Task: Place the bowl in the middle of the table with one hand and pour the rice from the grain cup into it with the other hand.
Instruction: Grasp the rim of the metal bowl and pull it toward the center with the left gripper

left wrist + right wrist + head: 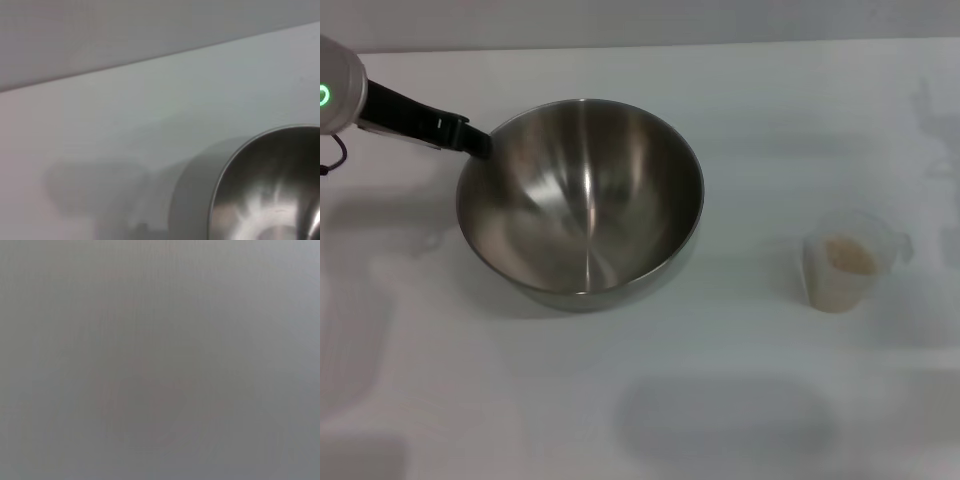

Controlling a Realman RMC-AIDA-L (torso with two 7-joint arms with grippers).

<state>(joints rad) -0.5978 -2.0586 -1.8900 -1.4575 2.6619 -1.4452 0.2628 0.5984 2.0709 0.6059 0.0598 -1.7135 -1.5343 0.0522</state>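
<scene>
Head view: white surface, matte, no writing or marks readable on anything. Bowl sits left of centre, upright, nothing inside. Left gripper meets the bowl's far-left rim; jaws part open at that rim. Grain cup stands well apart to the right, rice inside it. Broad bare surface between bowl and cup, and along the near edge. Left wrist view: bowl rim curve, bare surface beside it. Right gripper not seen; jaws' state unknown.
</scene>
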